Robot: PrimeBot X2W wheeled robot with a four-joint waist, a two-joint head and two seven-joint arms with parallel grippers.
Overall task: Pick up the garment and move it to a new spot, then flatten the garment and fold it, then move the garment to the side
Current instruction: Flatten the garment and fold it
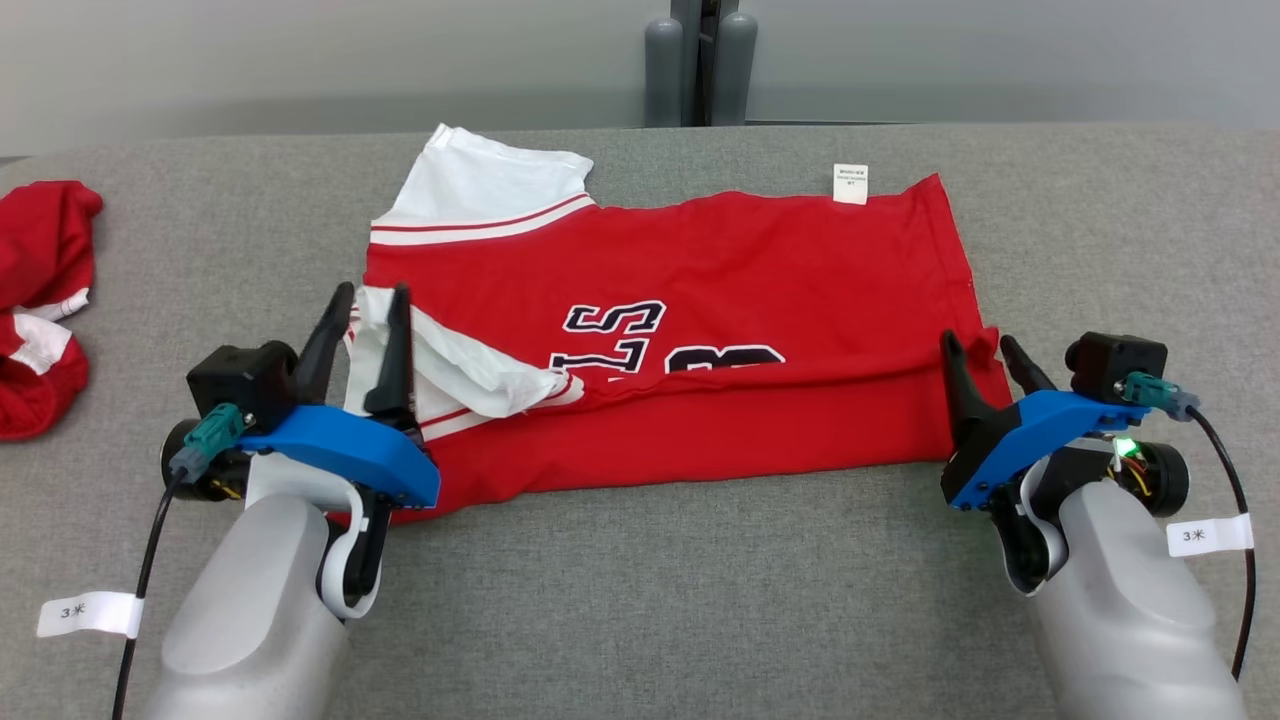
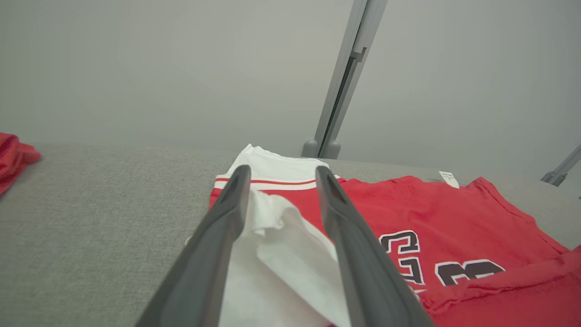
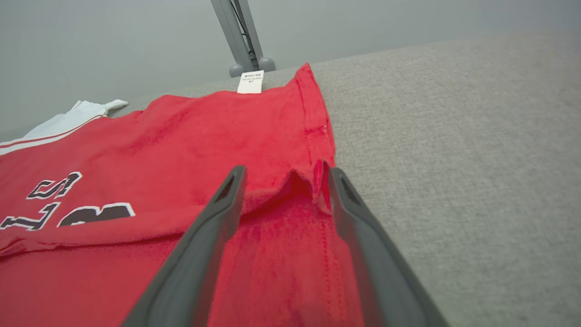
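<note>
The garment (image 1: 700,280) lies in the middle of the surface (image 1: 640,600), with its near edge folded over itself. My left fingers (image 1: 395,355) stand over its left end and my right fingers (image 1: 958,385) over its right end. Another cloth (image 1: 40,300) lies at the far left, and a post (image 1: 700,60) stands behind.

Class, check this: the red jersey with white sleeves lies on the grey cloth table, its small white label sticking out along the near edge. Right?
No. The red jersey with white sleeves does lie on the grey cloth table, but its small white label sticks out along the far edge, as the head view shows.
</note>
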